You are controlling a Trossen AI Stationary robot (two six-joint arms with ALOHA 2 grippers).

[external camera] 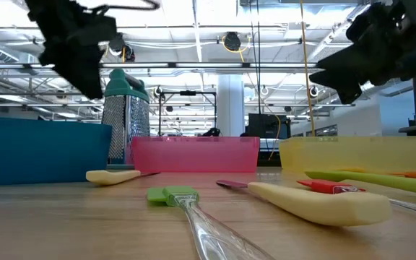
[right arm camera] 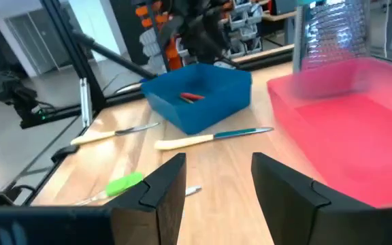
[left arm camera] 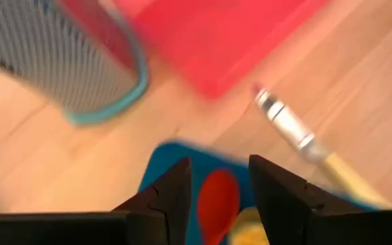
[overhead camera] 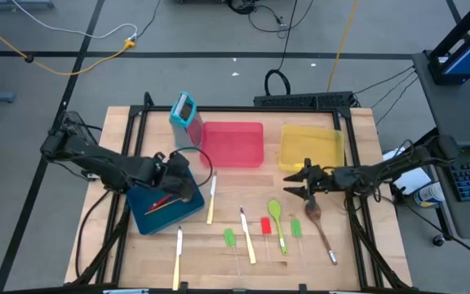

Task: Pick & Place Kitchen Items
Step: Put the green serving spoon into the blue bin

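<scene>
My left gripper (overhead camera: pixel 186 166) is open and hovers over the far end of the blue tray (overhead camera: pixel 149 214). A red spoon (left arm camera: pixel 218 201) and a yellowish piece (overhead camera: pixel 170 206) lie in that tray; the spoon shows below and between the fingers, untouched. My right gripper (overhead camera: pixel 291 184) is open and empty in front of the yellow tray (overhead camera: pixel 311 147), above the bowl end of a wooden spoon (overhead camera: pixel 320 227). Cream-handled knives (overhead camera: pixel 211 201) (overhead camera: pixel 177 258) (overhead camera: pixel 247 237), a green spoon (overhead camera: pixel 277 220), a red piece (overhead camera: pixel 265 226) and two green pieces (overhead camera: pixel 229 238) (overhead camera: pixel 296 228) lie flat on the table.
A red tray (overhead camera: pixel 233 144) stands at the far middle, with an upright teal box grater (overhead camera: pixel 184 112) to its left. In the low view, the grater (external camera: pixel 125 119) and the three trays stand behind the utensils. Bare wood lies along the table's near edge.
</scene>
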